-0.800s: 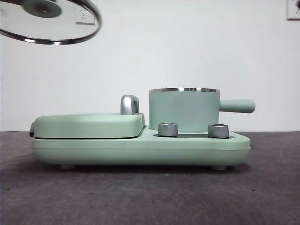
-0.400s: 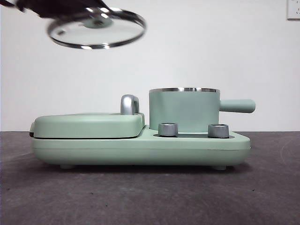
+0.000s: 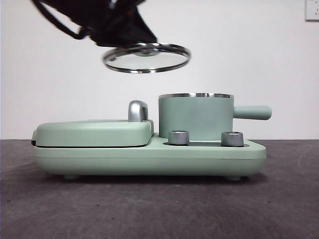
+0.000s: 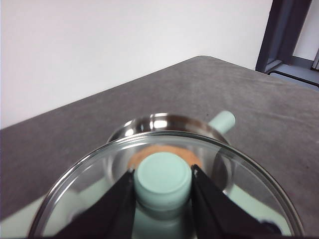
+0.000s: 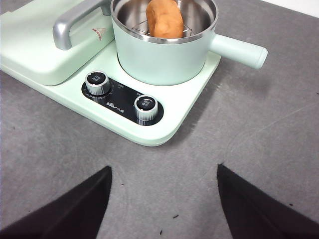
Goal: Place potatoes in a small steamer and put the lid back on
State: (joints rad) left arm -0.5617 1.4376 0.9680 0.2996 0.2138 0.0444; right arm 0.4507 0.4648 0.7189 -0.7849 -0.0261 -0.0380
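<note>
The mint-green steamer (image 3: 195, 117) stands on its base unit, side handle to the right. The orange-brown potato (image 5: 164, 18) lies inside it on a wire rack, and shows through the glass in the left wrist view (image 4: 164, 150). My left gripper (image 4: 163, 181) is shut on the lid's green knob (image 4: 163, 177). It holds the glass lid (image 3: 146, 58) level in the air, above and a little left of the steamer's rim. My right gripper (image 5: 163, 199) is open and empty, hovering over the table in front of the base unit.
The flat mint-green griddle cover (image 3: 94, 132) with its steel handle (image 3: 137, 110) lies shut left of the steamer. Two steel knobs (image 3: 179, 137) sit on the front of the base unit (image 3: 149, 160). Grey table surface (image 3: 149, 209) lies in front.
My left gripper has carried the lid to the right and a little lower, from the top left corner to just above and left of the steamer. The rest has not moved.
</note>
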